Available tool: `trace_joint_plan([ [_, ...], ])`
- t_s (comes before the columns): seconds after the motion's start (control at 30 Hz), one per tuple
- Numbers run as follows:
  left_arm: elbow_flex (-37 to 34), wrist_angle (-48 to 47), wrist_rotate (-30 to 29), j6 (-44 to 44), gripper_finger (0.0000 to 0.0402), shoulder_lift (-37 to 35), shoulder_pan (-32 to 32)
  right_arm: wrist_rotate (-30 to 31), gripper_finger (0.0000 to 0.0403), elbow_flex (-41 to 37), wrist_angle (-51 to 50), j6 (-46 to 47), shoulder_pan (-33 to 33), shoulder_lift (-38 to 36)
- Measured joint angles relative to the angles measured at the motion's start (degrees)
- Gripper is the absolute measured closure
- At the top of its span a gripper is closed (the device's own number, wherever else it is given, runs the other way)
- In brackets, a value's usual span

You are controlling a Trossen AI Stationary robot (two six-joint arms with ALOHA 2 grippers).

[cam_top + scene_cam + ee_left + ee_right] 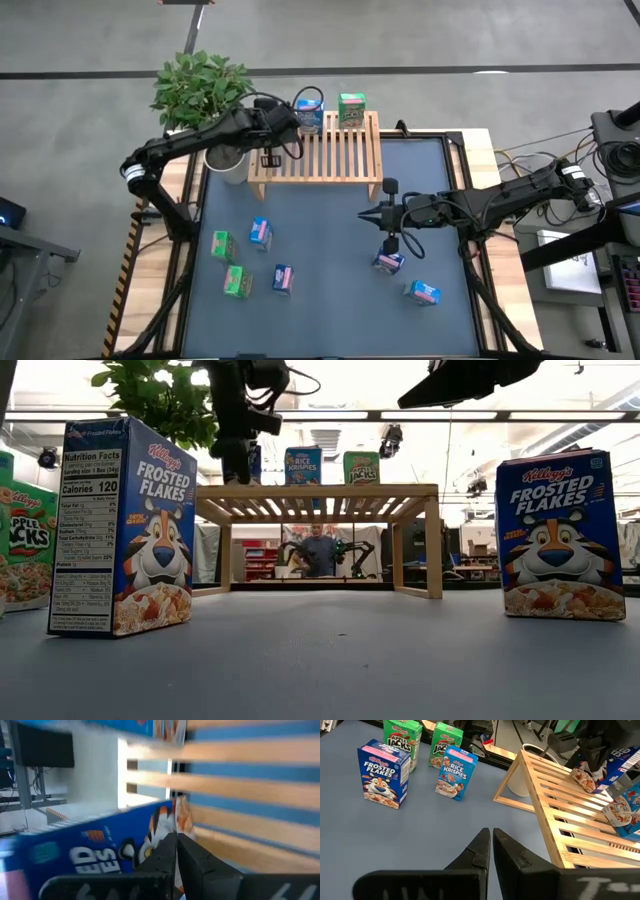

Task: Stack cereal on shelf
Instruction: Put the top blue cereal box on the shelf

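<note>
The wooden slatted shelf (330, 155) stands at the table's far side. A Rice Krispies box (303, 465) and a green Apple Jacks box (361, 467) stand upright on its far edge. My left gripper (176, 836) hangs over the shelf's left part, shut on a blue Frosted Flakes box (100, 855). My right gripper (370, 215) hovers shut and holding nothing over the table's middle right, pointing toward the left edge. Several more cereal boxes lie or stand on the table, among them a blue one (260, 232) and a green one (222, 243). My left gripper pinches the Frosted Flakes box at one end edge (177, 815) between its shut fingertips, slanting down from the table's left side. The box sits tilted just over the slats (581, 776); whether it rests on them I cannot tell.
A potted plant (200, 85) in a white pot (228, 160) stands by the shelf's left end, under my left arm. Two blue boxes (389, 263) (423, 292) lie right of centre below my right gripper. A person sits in the room behind the shelf (320, 550).
</note>
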Motion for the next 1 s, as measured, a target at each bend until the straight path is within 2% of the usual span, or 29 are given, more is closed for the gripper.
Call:
trace_joint_plan([
  [0.27, 7.33, -7.41, 0.29, -3.58, 0.0402, -0.28, -5.08, 0.00, 0.0390, 0.00, 0.00, -0.39, 0.00, 0.01],
  [0.4, 8.19, -12.17, 6.80, -2.53, 0.0402, -1.02, -6.06, 0.00, 0.0390, 0.00, 0.00, -0.39, -0.02, 0.02],
  [0.47, 6.85, -12.00, 7.62, -3.04, 0.0402, -1.23, -5.94, -0.01, 0.0390, 0.00, -0.02, -0.39, 0.00, 0.00],
  [0.7, 0.37, -7.64, -4.69, -3.02, 0.0402, -1.20, -3.99, 0.00, 0.0390, 0.00, -0.02, -0.39, 0.00, 0.00],
  [1.0, -2.73, -3.04, -6.68, -1.02, 0.0402, -0.87, -0.79, 0.00, 0.0390, 0.00, -0.02, -0.74, -0.02, 0.00],
])
